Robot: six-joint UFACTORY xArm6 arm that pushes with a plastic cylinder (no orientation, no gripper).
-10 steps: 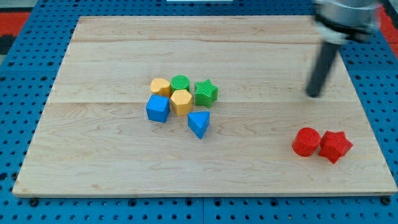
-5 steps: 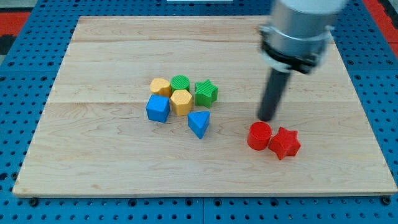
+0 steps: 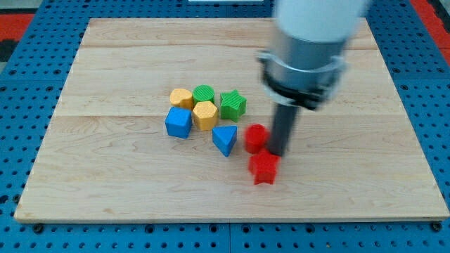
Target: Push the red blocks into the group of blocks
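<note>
A red cylinder [image 3: 254, 138] sits just right of the blue triangular block [image 3: 225, 139], close to the group. A red star block [image 3: 264, 168] lies just below it, blurred with motion. My tip [image 3: 277, 153] touches the right side of the red cylinder, just above the red star. The group holds a yellow block [image 3: 181, 98], a green cylinder [image 3: 204, 93], a green star [image 3: 233, 105], a yellow hexagonal block [image 3: 204, 114], a blue block [image 3: 178, 122] and the blue triangular block.
The blocks rest on a wooden board [image 3: 105, 63], which lies on a blue pegboard [image 3: 21, 126]. The arm's large pale body [image 3: 309, 35] hangs over the board's upper right.
My tip has swept leftward and toward the front of the board. Both red blocks have slid left from the board's lower right to beside the blue triangular block, and the star now lies below the cylinder.
</note>
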